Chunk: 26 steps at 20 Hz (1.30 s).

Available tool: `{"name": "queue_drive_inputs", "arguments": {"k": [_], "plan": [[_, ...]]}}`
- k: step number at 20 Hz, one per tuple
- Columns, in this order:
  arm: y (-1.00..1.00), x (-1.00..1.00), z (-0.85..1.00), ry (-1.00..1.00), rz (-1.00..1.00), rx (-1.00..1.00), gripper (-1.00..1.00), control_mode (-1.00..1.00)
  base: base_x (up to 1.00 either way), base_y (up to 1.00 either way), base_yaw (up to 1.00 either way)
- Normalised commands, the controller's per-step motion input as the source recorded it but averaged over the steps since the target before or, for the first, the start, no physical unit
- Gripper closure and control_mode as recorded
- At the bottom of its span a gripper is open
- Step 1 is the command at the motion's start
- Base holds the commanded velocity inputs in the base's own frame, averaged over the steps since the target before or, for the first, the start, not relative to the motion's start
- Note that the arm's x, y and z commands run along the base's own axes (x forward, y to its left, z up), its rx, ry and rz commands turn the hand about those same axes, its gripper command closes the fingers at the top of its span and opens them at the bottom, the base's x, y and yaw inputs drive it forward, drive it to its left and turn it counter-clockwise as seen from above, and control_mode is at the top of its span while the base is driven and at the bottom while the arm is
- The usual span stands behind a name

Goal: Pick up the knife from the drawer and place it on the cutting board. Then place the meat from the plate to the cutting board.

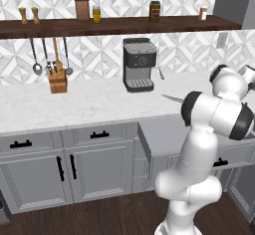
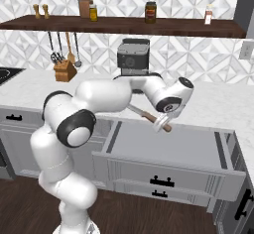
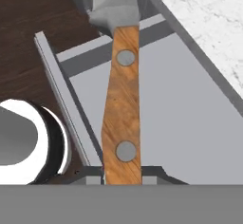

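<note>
The gripper (image 2: pixel 161 124) is pinched tight on the knife (image 3: pixel 122 109). It holds the knife by its light brown wooden handle, near the back end. The knife is up in the air over the open drawer (image 2: pixel 168 146), not lying in it. In the left base view the thin silver blade (image 1: pixel 173 98) pokes out from behind the arm, above the white marble counter (image 1: pixel 74 104).

The knife looks stiff and hard. It will not bend or squash. It is thin, so it is probably quite light. The wooden handle is the good place to hold it: the wood is flat on its sides and has two round metal dots in it. The blade is smooth metal and sharp, so it would be slippery and a bad place to grab.

Because the hold is near the end of the handle, the long blade may make the knife tip down at the front. A fast swing could make it slip or twist in the fingers. I think slow, gentle moves are best.

The knife must next go to the cutting board.
</note>
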Motion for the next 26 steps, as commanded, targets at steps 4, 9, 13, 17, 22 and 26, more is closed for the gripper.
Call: {"name": "queue_drive_inputs", "arguments": {"k": [4,9,13,17,22,26], "plan": [[0.19,-0.16,0.11,0.00,-0.29,0.00,1.00,-1.00,0.00,0.00,0.00],[0.17,-0.02,0.18,0.05,-0.29,0.00,1.00,-1.00,0.00,0.00,0.00],[0.16,-0.04,0.15,0.06,-0.27,0.00,1.00,-1.00,0.00,0.00,0.00],[0.09,-0.19,0.14,0.02,-0.25,0.00,1.00,-1.00,0.00,0.00,0.00],[0.04,-0.24,0.10,0.00,-0.20,0.00,1.00,-1.00,0.00,0.00,0.00],[0.01,-0.16,0.00,0.00,-0.06,0.00,1.00,-1.00,0.00,0.00,0.00]]}}
